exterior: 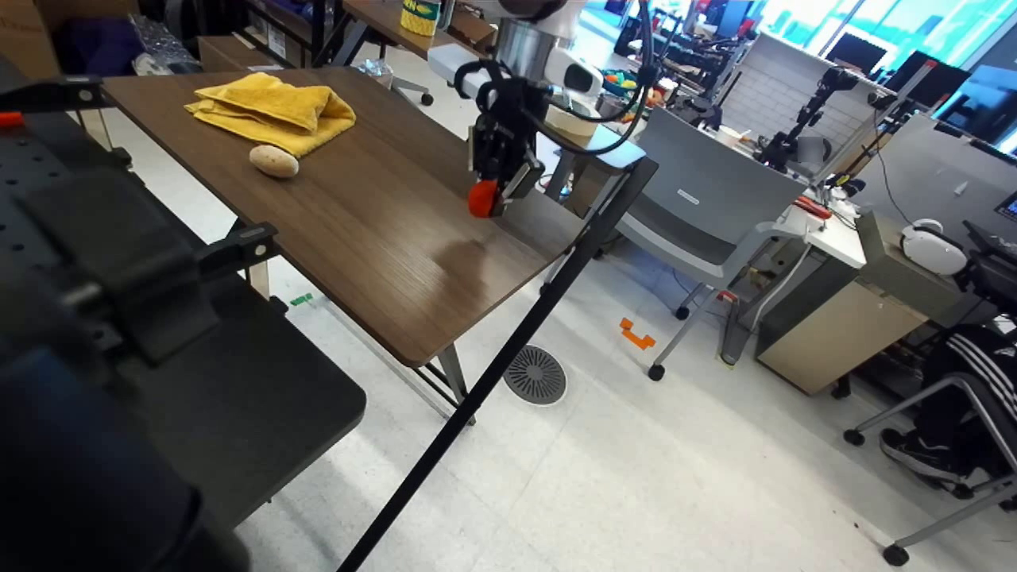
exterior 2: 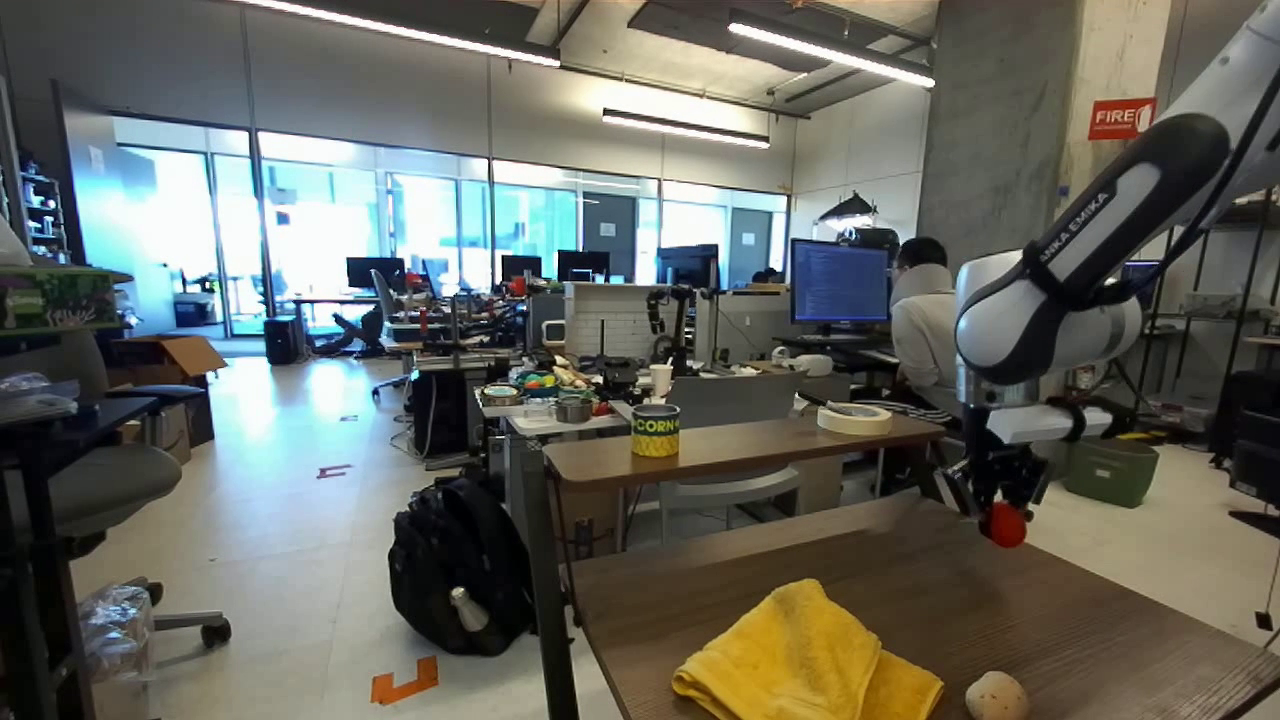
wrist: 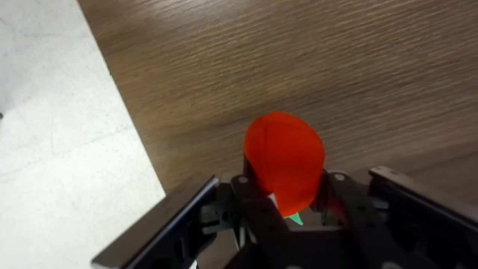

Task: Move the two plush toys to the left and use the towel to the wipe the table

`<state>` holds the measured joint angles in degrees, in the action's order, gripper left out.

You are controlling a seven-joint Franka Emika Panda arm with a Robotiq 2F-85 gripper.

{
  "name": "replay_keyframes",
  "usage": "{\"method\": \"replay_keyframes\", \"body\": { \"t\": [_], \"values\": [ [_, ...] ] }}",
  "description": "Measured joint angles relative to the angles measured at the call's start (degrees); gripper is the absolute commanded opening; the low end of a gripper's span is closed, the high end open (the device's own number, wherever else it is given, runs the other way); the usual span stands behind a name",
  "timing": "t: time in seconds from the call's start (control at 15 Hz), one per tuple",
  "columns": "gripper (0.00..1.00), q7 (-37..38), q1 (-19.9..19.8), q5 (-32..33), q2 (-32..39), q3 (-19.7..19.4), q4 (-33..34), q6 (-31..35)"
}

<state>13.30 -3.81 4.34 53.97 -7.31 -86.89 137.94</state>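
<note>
Red-orange plush toy [wrist: 284, 149] near middle of wrist view; I hold it with tool [wrist: 285, 183], clamped from both sides. In exterior view, toy hangs above bench [exterior: 373, 230], upper middle of frame. Beige plush toy [exterior: 274, 162] lies on bench, upper left of same frame, just beside folded yellow towel [exterior: 262, 111]. Corn can [exterior 2: 655, 434] and tape roll [exterior 2: 853, 425] rest on rear bench [exterior 2: 740, 450], near middle of frame.
</note>
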Motion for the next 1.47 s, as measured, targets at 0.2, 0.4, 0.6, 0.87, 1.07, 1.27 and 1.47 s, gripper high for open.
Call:
{"method": "replay_keyframes", "body": {
  "t": [0.2,0.4,0.6,0.87,1.07,1.27,1.47],
  "values": [
    [0.55,3.4,0.4,-1.5,5.7,0.1,6.3,-4.1],
    [0.69,4.5,0.5,-1.9,7.3,0.2,10.2,-6.8],
    [0.9,4.3,1.4,-1.9,6.8,0.5,10.5,-6.9],
    [1.0,2.7,4.5,-1.6,1.7,0.6,5.1,-6.5],
    [1.0,-2.4,6.6,-1.3,-4.1,2.2,-2.8,-6.7],
    [1.0,-6.3,8.7,-0.2,-8.5,4.3,-11.0,-7.4],
    [1.0,-10.5,10.1,1.6,-10.2,6.8,-17.4,-7.2]
  ]
}}
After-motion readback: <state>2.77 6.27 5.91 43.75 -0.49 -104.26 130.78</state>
